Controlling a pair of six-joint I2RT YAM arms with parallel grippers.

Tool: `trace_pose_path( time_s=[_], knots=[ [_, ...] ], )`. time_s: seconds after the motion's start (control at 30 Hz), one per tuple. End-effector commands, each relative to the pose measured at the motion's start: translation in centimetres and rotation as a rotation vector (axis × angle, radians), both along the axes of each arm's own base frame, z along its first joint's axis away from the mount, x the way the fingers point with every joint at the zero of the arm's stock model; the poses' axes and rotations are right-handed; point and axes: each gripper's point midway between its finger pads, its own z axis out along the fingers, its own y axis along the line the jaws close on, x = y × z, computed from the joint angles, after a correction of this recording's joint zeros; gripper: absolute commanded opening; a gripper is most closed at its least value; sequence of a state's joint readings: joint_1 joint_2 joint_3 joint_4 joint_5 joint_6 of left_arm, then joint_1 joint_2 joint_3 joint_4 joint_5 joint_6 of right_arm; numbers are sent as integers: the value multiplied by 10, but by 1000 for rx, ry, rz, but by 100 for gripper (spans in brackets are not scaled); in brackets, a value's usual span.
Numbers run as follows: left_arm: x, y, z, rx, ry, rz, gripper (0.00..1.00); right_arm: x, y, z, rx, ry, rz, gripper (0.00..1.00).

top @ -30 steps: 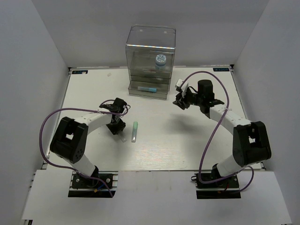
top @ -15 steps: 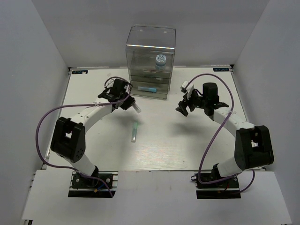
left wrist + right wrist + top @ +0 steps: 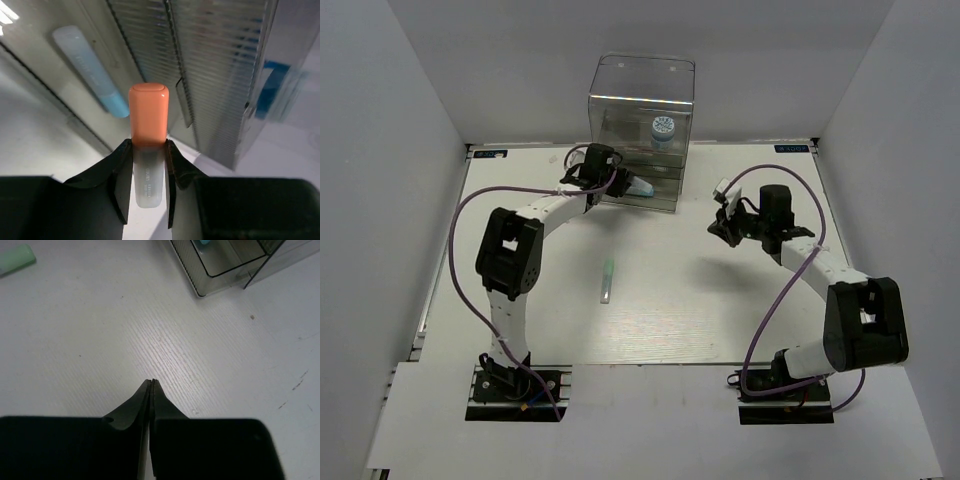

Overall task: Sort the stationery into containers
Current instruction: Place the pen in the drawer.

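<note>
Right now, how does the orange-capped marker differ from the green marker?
The orange-capped marker is clamped in the left gripper; the green marker lies loose on the table. The orange-capped marker is right at the drawer cabinet, clear end toward it; the green marker sits well short of it. Both are short and not yet in a drawer.

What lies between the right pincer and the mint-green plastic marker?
Bare white table separates right pincer from mint-green plastic marker; right wrist view shows it.
</note>
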State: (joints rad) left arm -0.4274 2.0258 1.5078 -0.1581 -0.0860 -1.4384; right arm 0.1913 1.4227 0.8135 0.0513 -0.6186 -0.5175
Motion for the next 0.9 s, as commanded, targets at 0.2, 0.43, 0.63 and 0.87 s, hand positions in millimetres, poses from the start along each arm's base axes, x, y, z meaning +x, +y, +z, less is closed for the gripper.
trace_pose_path(
  time_s=[0.2, 0.43, 0.63, 0.87],
  knots=[
    [27, -8, 6, -216, 25, 153, 3, -6, 0, 13, 65, 3, -4, 0],
    [34, -17, 10, -261, -3, 131, 62, -8, 0, 12, 57, 8, 13, 21],
    [22, -23, 22, -302, -47, 63, 83, -44, 17, 6, 79, 55, 243, 57],
    [-20, -22, 76, -294, -178, -93, 83, -66, 32, 6, 25, -128, 619, 81]
  ],
)
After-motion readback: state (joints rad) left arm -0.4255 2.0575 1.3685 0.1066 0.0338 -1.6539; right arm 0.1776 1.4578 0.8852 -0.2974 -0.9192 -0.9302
